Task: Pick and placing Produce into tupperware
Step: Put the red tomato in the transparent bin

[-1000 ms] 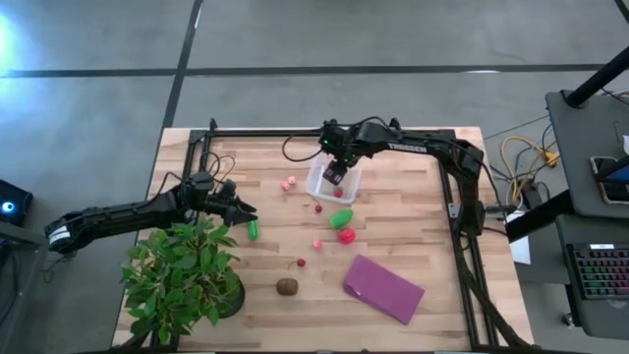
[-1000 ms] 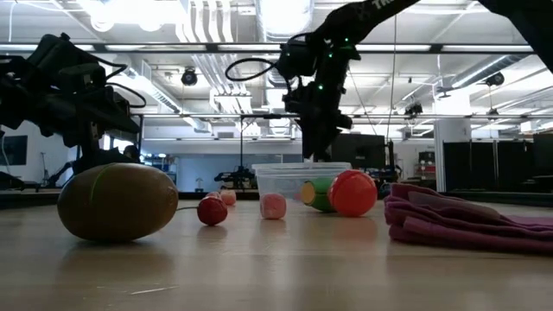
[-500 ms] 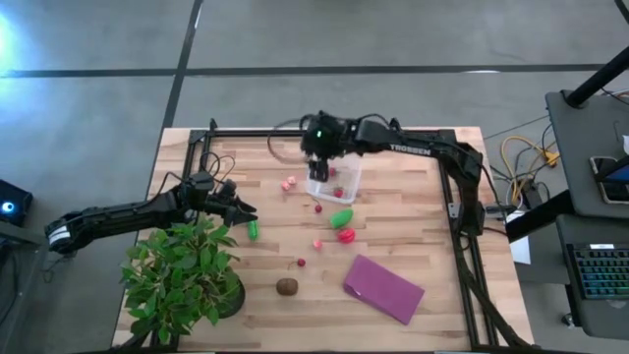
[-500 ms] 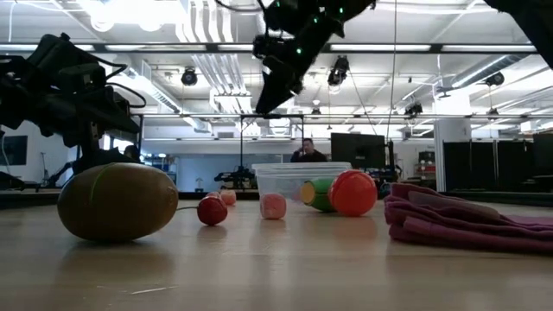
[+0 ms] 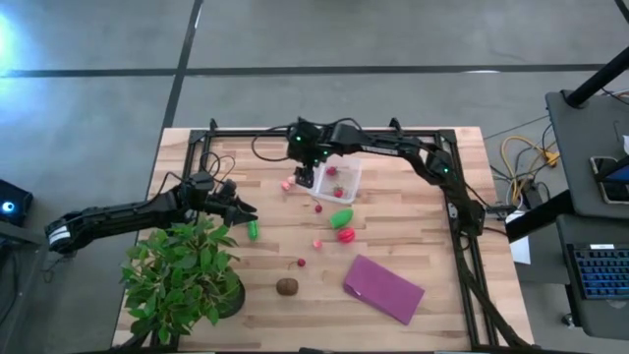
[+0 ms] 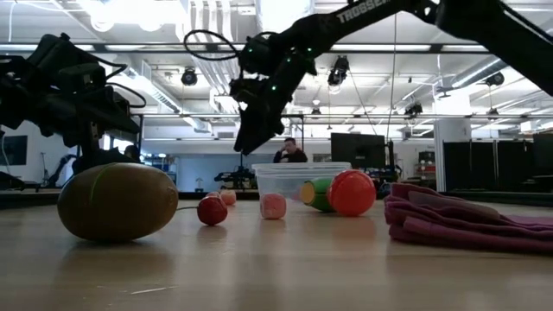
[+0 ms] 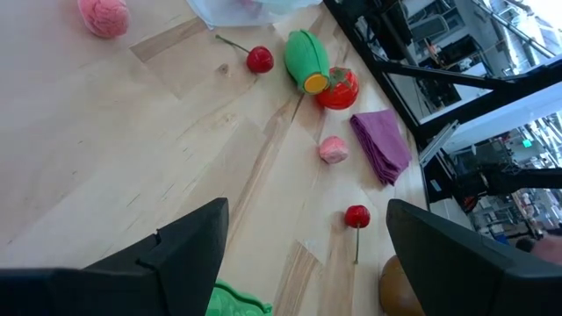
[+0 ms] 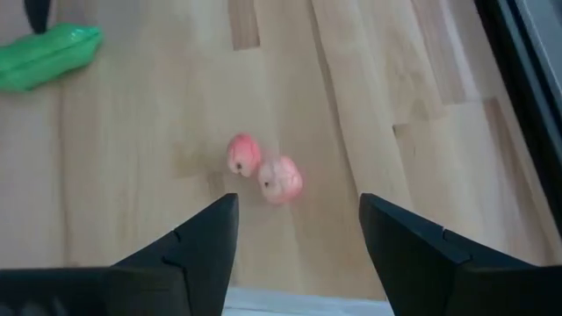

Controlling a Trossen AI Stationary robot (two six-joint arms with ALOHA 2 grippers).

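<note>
The clear tub (image 5: 336, 181) stands at the table's far middle, with small red pieces (image 5: 335, 170) inside. My right gripper (image 5: 306, 177) hangs open over the tub's left edge; in its wrist view (image 8: 299, 200) two pink pieces (image 8: 263, 167) lie on the wood ahead of the fingers. More produce lies nearer: a red cherry (image 5: 317, 207), a green piece (image 5: 341, 217), a red piece (image 5: 346, 235), a pink piece (image 5: 317, 243), another cherry (image 5: 301, 263) and the brown one (image 5: 286, 286). My left gripper (image 5: 241, 208) waits open beside a green pod (image 5: 253, 230).
A leafy potted plant (image 5: 187, 275) stands at the near left corner under my left arm. A purple cloth (image 5: 383, 288) lies at the near right. A black frame (image 5: 462, 197) runs along the table's edges. In the low view a person (image 6: 292, 152) shows far behind the tub.
My right gripper has left the space over the tub: it rose, swung toward the table's left, then came down again, tipped aslant, over the tub's left edge by the two pink pieces. A red piece now shows in the tub where the gripper was.
</note>
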